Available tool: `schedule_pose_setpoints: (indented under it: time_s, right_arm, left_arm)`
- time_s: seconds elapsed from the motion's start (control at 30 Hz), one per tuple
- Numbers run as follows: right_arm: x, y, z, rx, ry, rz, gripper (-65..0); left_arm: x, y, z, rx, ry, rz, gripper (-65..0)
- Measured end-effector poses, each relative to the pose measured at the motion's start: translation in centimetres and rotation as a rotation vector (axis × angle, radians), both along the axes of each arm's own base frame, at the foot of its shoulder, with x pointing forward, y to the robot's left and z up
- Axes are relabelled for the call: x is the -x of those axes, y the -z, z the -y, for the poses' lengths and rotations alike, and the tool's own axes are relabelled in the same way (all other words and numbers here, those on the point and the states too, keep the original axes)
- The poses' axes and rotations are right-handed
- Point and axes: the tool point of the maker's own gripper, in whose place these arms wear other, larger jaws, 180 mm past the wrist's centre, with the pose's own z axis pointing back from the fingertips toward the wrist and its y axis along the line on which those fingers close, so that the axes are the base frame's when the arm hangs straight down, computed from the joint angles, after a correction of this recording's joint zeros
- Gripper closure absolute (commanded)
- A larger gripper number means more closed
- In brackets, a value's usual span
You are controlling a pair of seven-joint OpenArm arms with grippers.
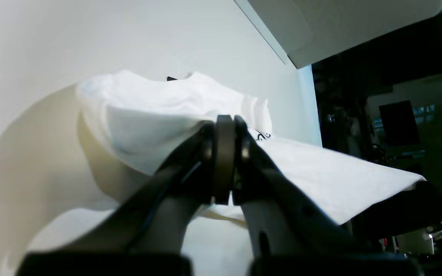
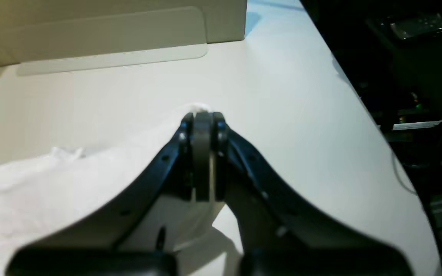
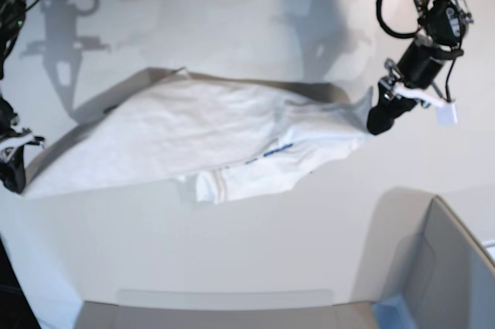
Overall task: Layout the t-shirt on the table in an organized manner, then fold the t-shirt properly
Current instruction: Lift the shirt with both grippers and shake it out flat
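Stretching taut between both arms, white t-shirt (image 3: 193,139), rumpled, print mostly hidden

A: Left gripper (image 1: 225,126), wrist view: two glossy black curved fingers (image 1: 190,161), a grey pad strip between them, a thin dark cable along the inner side.

B: Right gripper (image 2: 202,119): the same black shells, small round holes along each finger, grey strip at the tips.

A: Base view: left arm (image 3: 424,50) black, jointed, looped black cables, a small white tag hanging.
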Motion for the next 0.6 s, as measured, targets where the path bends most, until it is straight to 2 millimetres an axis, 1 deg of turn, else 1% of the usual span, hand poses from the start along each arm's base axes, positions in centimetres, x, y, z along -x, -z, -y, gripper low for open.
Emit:
schedule_pose_setpoints:
  time_s: [0.07, 0.13, 0.2, 0.23, 0.27, 0.37, 0.43, 0.47, 0.5, 0.53, 0.57, 0.6]
  right_arm:
    - [-0.4, 1.2, 0.3, 0.075, 0.024, -0.044, 0.0]
    - [-1.7, 3.6, -0.5, 0.152, -0.005, -0.14, 0.0]
    - [-3.8, 5.0, -1.5, 0.223, -0.038, -0.194, 0.0]
    - [-4.6, 5.7, -2.1, 0.229, -0.058, -0.211, 0.0]
    - [-5.7, 6.2, -2.4, 0.245, -0.065, -0.227, 0.0]
    - [-9.1, 8.0, -3.4, 0.208, -0.104, -0.29, 0.0]
    - [-10.9, 7.8, -3.2, 0.217, -0.1, -0.309, 0.0]
    - [-12.0, 7.3, -2.9, 0.223, -0.091, -0.312, 0.0]
    - [-13.3, 6.4, -2.9, 0.226, -0.09, -0.298, 0.0]
    - [-14.8, 5.0, -3.4, 0.23, -0.104, -0.26, 0.0]
    - [-16.1, 4.0, -3.8, 0.231, -0.114, -0.233, 0.0]
    - [-17.5, 2.9, -3.8, 0.233, -0.112, -0.223, 0.0]
  left_arm:
    - [-0.3, -0.1, 0.3, 0.018, -0.018, 0.013, 0.0]
    - [-1.3, -0.4, 0.6, 0.042, -0.021, 0.033, 0.0]
    - [-3.3, -0.5, 0.4, 0.069, -0.027, 0.052, 0.0]
    - [-4.3, -0.4, 0.2, 0.08, -0.037, 0.056, 0.0]
    - [-5.5, -0.3, 0.3, 0.101, -0.036, 0.063, 0.0]
    - [-8.5, 0.8, 0.4, 0.15, -0.039, 0.031, 0.0]
    - [-10.4, 1.0, 1.2, 0.182, -0.014, 0.024, 0.0]
    - [-11.7, 0.8, 1.5, 0.206, -0.005, 0.024, 0.0]
    - [-13.0, 0.7, 1.6, 0.214, -0.003, 0.016, 0.0]
    - [-14.4, 0.1, 1.4, 0.211, 0.004, 0.026, 0.0]
    - [-15.6, -0.4, 1.5, 0.201, 0.016, 0.027, 0.0]
    - [-17.2, -1.3, 1.0, 0.188, 0.011, 0.036, 0.0]
